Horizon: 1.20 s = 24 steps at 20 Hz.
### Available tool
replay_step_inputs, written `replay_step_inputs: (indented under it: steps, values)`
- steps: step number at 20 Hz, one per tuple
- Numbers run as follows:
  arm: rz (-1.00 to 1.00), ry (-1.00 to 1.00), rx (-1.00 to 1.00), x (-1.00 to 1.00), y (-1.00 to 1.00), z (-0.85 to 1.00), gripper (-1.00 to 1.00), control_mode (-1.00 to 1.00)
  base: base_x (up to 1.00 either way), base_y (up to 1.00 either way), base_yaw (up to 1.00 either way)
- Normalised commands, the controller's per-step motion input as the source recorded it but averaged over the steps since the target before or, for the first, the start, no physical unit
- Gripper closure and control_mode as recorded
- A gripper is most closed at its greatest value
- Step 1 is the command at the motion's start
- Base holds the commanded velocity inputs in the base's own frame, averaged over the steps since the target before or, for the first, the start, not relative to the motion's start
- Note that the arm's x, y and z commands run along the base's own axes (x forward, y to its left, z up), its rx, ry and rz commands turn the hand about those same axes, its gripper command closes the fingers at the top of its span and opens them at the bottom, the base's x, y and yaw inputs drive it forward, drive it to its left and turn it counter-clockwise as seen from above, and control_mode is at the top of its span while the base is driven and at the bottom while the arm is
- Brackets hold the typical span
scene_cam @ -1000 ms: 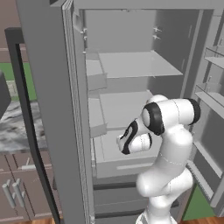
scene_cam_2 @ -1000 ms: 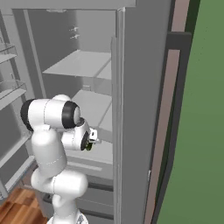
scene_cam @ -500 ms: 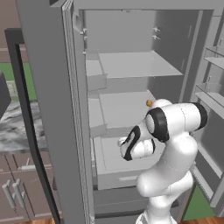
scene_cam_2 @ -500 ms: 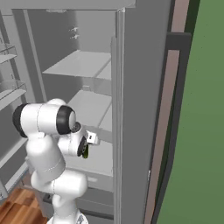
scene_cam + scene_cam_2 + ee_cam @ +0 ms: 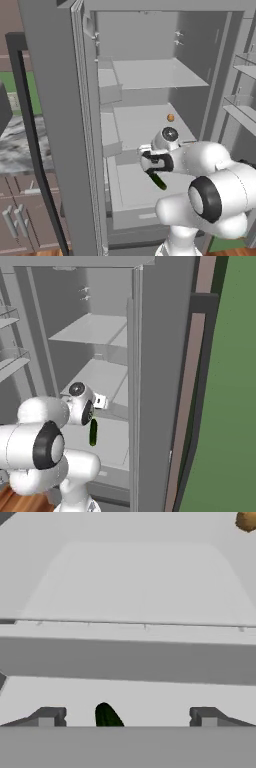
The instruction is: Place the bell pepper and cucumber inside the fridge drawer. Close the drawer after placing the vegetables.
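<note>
The gripper (image 5: 127,717) stands wide open in the hand view, its two dark fingertips (image 5: 47,716) far apart at the bottom, and it holds nothing. Between the fingertips, closer to the left one, the dark green tip of the cucumber (image 5: 106,716) rises into view without touching either of them. In the left base view the gripper (image 5: 151,162) is over the pulled-out fridge drawer (image 5: 131,212), and the cucumber (image 5: 158,180) lies just under it, tilted, on the pale floor of the drawer. In the right base view the cucumber (image 5: 93,432) looks nearly upright, just below the gripper (image 5: 98,402), over the fridge drawer (image 5: 112,448). The drawer is open, and its front wall with the pale bar is the nearest part to the robot.

Behind the drawer, in the hand view, a grey band crosses the picture, and above it lies a pale shelf (image 5: 140,582). Near the far right corner of this shelf sits a small orange round object (image 5: 246,520); in the left base view the same object (image 5: 170,118) is at the back of the shelf (image 5: 145,127), near the right wall.
</note>
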Motion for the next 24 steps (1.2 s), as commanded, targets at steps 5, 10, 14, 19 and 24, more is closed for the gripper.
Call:
replay_step_inputs:
  steps: [5,10,14,19,24]
  values:
    - [-0.06,0.12,0.00,-0.43,0.00,1.00,-1.00,-1.00,0.00,0.00,0.00]
    - [-0.02,0.11,0.00,-0.97,0.00,0.84,-1.00,-1.00,0.00,0.00,0.00]
    - [-0.01,0.00,0.00,-1.00,0.00,0.34,-1.00,-1.00,0.00,0.00,0.00]
    - [-0.01,0.03,0.00,-1.00,0.00,0.34,-1.00,-1.00,0.00,0.00,0.00]
    - [0.00,0.13,0.00,-0.59,0.00,-0.01,-1.00,-1.00,0.00,0.00,0.00]
